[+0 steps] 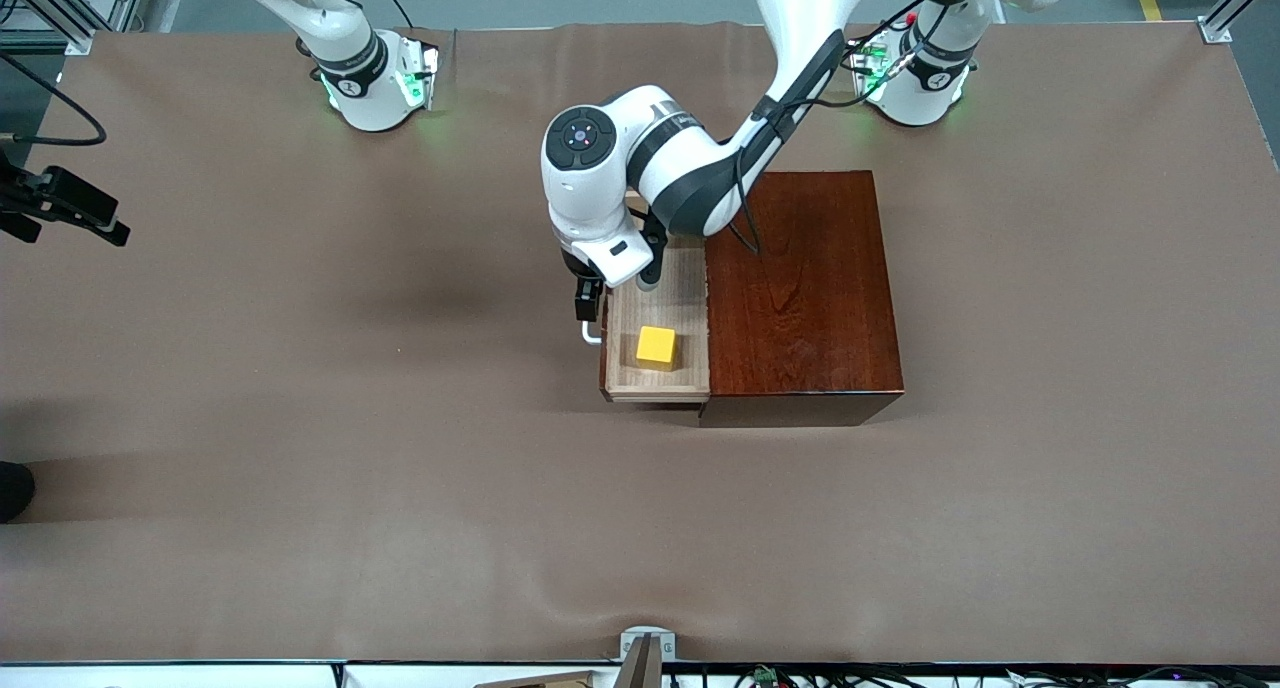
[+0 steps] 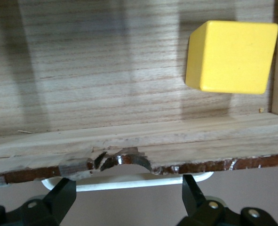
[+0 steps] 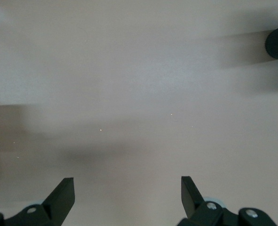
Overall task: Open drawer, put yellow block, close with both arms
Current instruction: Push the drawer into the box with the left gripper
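Drawer [image 1: 655, 368]: pulled out, yellow block [image 1: 656, 347] inside.
Left tool [image 1: 590, 303]: open, straddling white handle [image 2: 129, 181].
Right tool [image 3: 127, 197]: open, waiting over bare desk [image 1: 300, 418].
Risk: an off-centre push could skew the tray and jam it.

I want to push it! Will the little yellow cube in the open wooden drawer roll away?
The little yellow cube probably slides, not rolls: its faces look flat. It looks stiff and likely light. The open wooden drawer's walls would likely stop it.
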